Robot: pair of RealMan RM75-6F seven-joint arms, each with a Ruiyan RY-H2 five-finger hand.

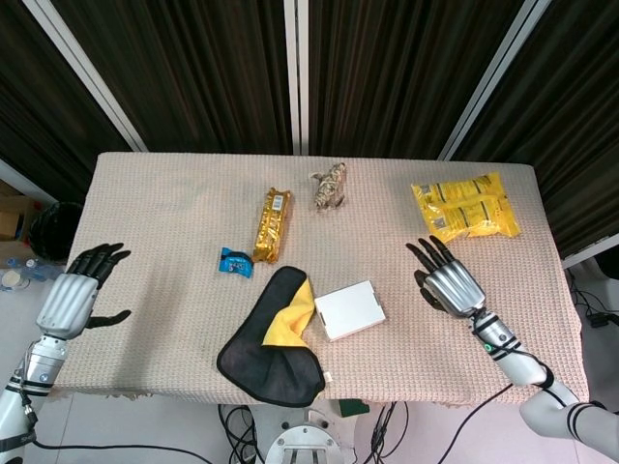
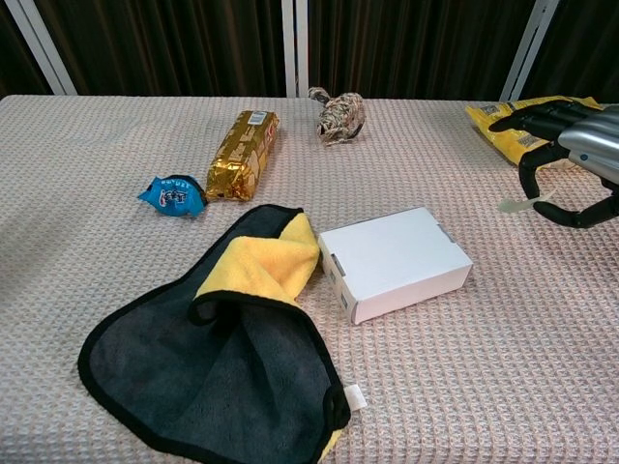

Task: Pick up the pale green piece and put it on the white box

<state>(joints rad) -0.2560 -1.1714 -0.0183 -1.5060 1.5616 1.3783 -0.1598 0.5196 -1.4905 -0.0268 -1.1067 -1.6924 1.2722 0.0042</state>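
Right robot hand (image 2: 571,159) pinching the pale green piece (image 2: 517,204) above the desk (image 2: 503,367) | white box (image 2: 395,262) lying at its 8 o'clock | left robot hand (image 1: 75,295) hanging open, far off.

A rough waffle-weave cloth (image 2: 503,387) is covering the counter — beside the matt white box (image 2: 395,261), soft fleecy towel (image 2: 222,348) is lying.

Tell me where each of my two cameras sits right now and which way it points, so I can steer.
Head view: high above the near table edge, looking steeply down on the beige woven table; both arms show, left hand spread near the left edge, right hand past the white cardboard box.
Chest view: low at the near edge, looking across the table toward the dark curtains; only the right hand shows, pinching the small pale green piece.
Shared: box, black-and-yellow cloth, gold snack bar, right hand.
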